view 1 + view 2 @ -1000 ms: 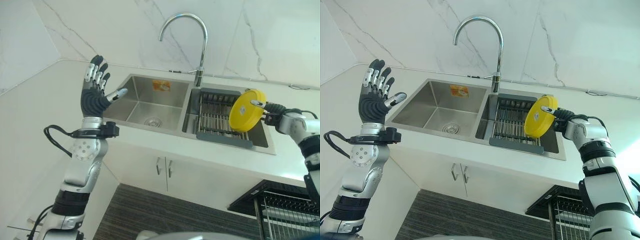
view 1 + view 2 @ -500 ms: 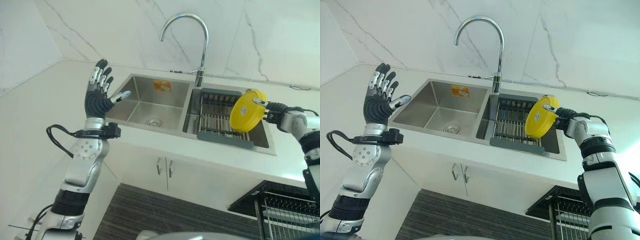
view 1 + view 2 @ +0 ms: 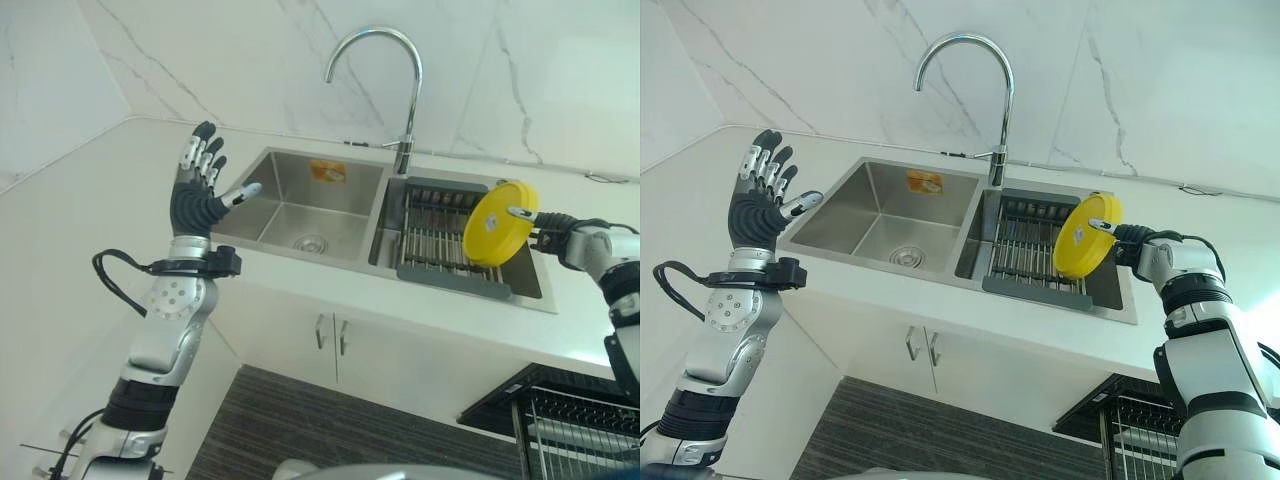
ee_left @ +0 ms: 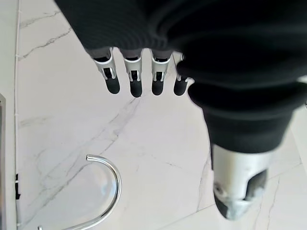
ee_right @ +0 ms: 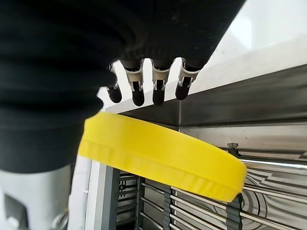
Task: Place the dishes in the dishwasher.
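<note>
Change since earlier: the round yellow plastic plate [image 3: 499, 223] sits a touch lower and further to the robot's right over the sink than a second ago; much of that shift belongs to the camera, since the tap and basin have slid too. The left hand has kept about the same height and stays spread.
Right hand: the right hand [image 3: 1127, 236] pinches the yellow plate by its rim, thumb on the face turned toward the camera, fingers [image 5: 159, 85] behind it; the plate stands nearly on edge.
Plate location: held in the air above the dark wire drying rack [image 3: 440, 240] in the right basin of the stainless steel double sink [image 3: 290, 205], apart from the rack.
Left hand: the left hand [image 3: 198, 190] is raised beside the left basin, fingers straight and fanned, holding nothing.
Other things: curved chrome tap [image 3: 388, 80] behind the sink; white marble counter [image 3: 90, 200]; black wire dishwasher rack [image 3: 570, 420] at lower right.
Hard to make out: the dishwasher rack is cut by the frame edge; the right palm is hidden behind the plate.
</note>
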